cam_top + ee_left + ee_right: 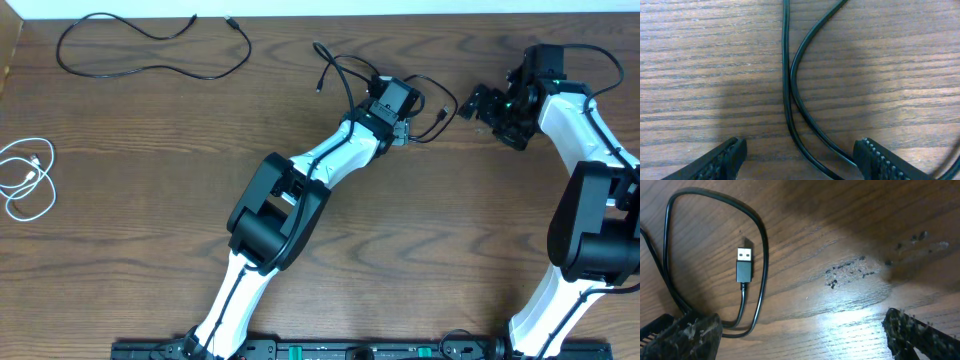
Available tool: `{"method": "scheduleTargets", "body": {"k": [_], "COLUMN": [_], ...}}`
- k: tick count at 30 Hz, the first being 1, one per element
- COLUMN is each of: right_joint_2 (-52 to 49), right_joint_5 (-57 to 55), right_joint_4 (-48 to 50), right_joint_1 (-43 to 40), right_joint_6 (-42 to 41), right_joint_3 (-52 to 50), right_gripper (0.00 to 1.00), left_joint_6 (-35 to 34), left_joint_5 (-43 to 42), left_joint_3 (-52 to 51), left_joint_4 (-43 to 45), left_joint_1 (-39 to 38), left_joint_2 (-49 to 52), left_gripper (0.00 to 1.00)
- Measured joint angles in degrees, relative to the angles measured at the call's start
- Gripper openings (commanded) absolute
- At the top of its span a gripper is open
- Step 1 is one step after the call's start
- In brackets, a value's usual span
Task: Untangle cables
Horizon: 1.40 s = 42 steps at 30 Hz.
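Overhead: long black cable (150, 38), white cable (28, 172) lie separate at left; short black cable (786, 75), looped, sits inside parted left claw (800, 157); right claw (802, 330) wide, empty.

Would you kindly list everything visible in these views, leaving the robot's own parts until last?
long black cable: one, black, in a loose loop at the table's far left.
white cable: one, white, coiled at the left edge.
short black cable: one, black, far centre, with two strands passing between the left fingers.
USB plug: one, black and silver, lying on the wood inside the short cable's loop.
specks: several, dark, on the wood in the right wrist view.
table: one, brown wood, under everything.
left arm: one, white and black, reaching over the short cable.
right arm: one, white and black, far right.
left fingers: two, black, apart.
right fingers: two, black, apart.
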State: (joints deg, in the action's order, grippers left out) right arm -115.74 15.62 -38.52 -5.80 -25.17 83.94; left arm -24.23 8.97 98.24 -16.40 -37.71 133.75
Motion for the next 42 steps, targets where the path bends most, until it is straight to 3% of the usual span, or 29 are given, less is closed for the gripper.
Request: {"method": "scheduleTargets", "body": {"k": [3, 11, 19, 25, 27, 35, 42], "right_joint_2": [0.0, 0.0, 0.0, 0.0, 0.0, 0.0, 0.0], "right_joint_5": [0.0, 0.0, 0.0, 0.0, 0.0, 0.0, 0.0], "right_joint_4": [0.0, -0.9, -1.3, -1.6, -1.5, -1.3, -1.3], "right_joint_1": [0.0, 0.0, 0.0, 0.0, 0.0, 0.0, 0.0], "right_joint_6": [0.0, 0.0, 0.0, 0.0, 0.0, 0.0, 0.0], "right_joint_3": [0.0, 0.0, 0.0, 0.0, 0.0, 0.0, 0.0], "right_gripper": [0.99, 0.99, 0.99, 0.99, 0.99, 0.99, 0.99], "left_joint_6": [0.5, 2.1, 3.7, 1.9, 1.1, 0.2, 0.8], "left_joint_5": [0.7, 5.6, 9.4, 10.7, 9.0, -5.1, -8.9], "left_joint_3": [0.2, 1.4, 2.4, 3.0, 3.3, 4.1, 4.6], "left_joint_4": [-0.1, -3.0, -7.7, -13.6, -15.0, -20.9, -28.8], "left_joint_1": [-0.1, -0.2, 0.5, 6.0, 9.2, 21.7, 29.2], "left_joint_2": [0.3, 1.0, 1.0, 0.7, 0.5, -0.6, -1.2], "left_gripper": [0.74, 0.51, 0.42, 0.35, 0.34, 0.08, 0.08]}}
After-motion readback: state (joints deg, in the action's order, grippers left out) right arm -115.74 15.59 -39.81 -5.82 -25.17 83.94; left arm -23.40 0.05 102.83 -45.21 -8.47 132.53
